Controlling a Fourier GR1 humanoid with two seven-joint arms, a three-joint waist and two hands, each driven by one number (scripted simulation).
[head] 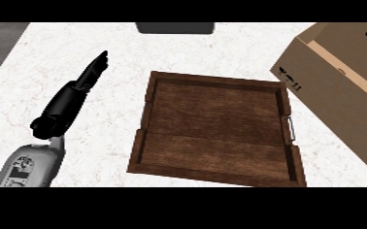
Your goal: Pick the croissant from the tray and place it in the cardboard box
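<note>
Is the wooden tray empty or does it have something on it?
Empty: the tray shows only bare wooden boards inside its rim; nothing lies on it.

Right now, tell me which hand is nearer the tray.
Left, as far as shows: left hand sits left of the tray, not touching; right hand is out of view.

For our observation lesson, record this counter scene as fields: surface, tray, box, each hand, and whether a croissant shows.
surface: white marbled counter
tray: dark wood, centre, nothing visible in it
cardboard box: open, right of tray, cut by the view's edge
left hand: left of tray, fingers straight, holding nothing
right hand: not in view
croissant: none visible
dark object: at far edge, cut off
</note>
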